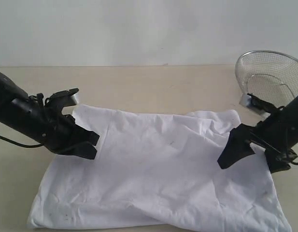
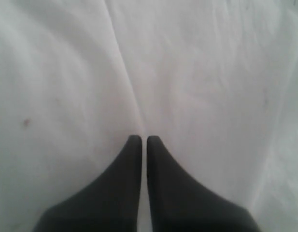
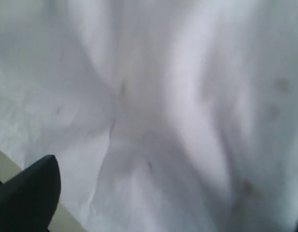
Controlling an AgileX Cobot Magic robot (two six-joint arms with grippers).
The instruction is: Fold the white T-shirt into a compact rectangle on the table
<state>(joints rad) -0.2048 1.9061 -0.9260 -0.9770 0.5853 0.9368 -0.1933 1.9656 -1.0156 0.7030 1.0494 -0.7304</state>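
Note:
The white T-shirt (image 1: 158, 179) lies spread on the table (image 1: 153, 87) as a wide, wrinkled, roughly rectangular shape with its plain side up; no lettering shows. My left gripper (image 1: 91, 145) hovers at the shirt's left edge, shut, with only a thin slit between its fingers (image 2: 124, 183) and no cloth seen pinched. In the left wrist view this gripper (image 2: 144, 140) points down at white fabric (image 2: 197, 72). My right gripper (image 1: 255, 157) is open wide over the shirt's right part. In the right wrist view one of its fingers (image 3: 33, 193) shows over creased cloth (image 3: 163, 96).
A round wire mesh basket (image 1: 272, 77) stands at the back right, just behind my right arm. A pale wall (image 1: 139, 29) closes off the far side of the table. The shirt's near edge reaches the bottom of the exterior view.

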